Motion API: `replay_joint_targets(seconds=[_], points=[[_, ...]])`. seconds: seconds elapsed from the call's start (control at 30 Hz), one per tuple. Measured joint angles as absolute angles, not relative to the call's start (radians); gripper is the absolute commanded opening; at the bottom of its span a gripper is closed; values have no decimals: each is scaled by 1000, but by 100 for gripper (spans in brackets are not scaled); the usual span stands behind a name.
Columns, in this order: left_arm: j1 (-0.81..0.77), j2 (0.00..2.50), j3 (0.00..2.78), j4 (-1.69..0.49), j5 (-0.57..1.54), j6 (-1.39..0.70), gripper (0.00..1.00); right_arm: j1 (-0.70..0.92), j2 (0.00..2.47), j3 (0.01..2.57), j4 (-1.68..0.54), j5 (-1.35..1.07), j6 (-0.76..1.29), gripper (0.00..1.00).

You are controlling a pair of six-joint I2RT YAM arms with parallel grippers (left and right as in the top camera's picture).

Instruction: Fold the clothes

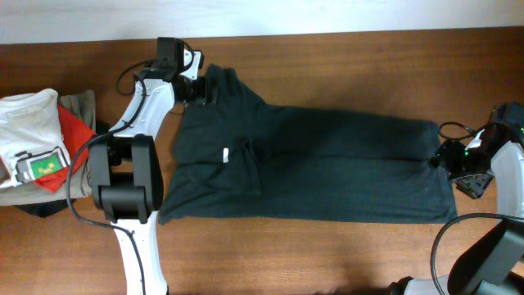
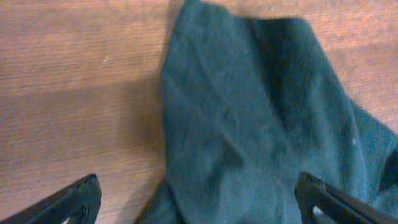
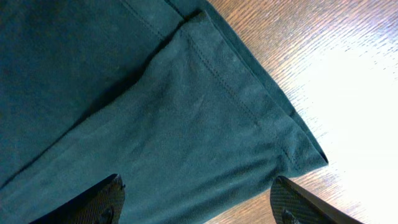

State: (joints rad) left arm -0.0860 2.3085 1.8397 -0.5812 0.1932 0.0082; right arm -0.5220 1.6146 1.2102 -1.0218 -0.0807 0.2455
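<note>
Two arms bracket the dark green T-shirt (image 1: 327, 164), which is laid out across the middle of the desk (image 1: 368, 57). Its length runs from 9 o'clock to 3 o'clock, and a small white mark (image 1: 226, 154) shows on top.

The left arm (image 1: 151, 98) reaches to the shirt's 11 o'clock corner, where a sleeve (image 2: 249, 93) pokes out. Its jaws are spread wide over the cloth with nothing pinched. The right arm (image 1: 503, 160) sits at 3 o'clock, above the stitched hem corner (image 3: 305, 149). Its jaws gape less wide, straddling the fabric but holding none of it.

To my eye, each arm is lined up on an opposite end so both can pinch together and carry one long edge over the other. The fold itself looks not yet begun.

A pile of other garments (image 1: 37, 139) rests at the desk's 9 o'clock edge, apart from the shirt and presumably parked out of the way.
</note>
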Motion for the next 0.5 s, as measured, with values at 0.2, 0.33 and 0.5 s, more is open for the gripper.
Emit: replay_joint_targets(seconds=[0.2,0.33,0.5], points=[[-126,2357,1850,-497,245,-4,1,-522,1615,1210,-1038,-81,237,66],[-156,2357,1852,-530,251,-20,2,-522,1615,1210,-1043,-81,236,66],[-149,2357,1865,-576,127,-28,25,-522,1615,1210,-1043,-81,236,66]])
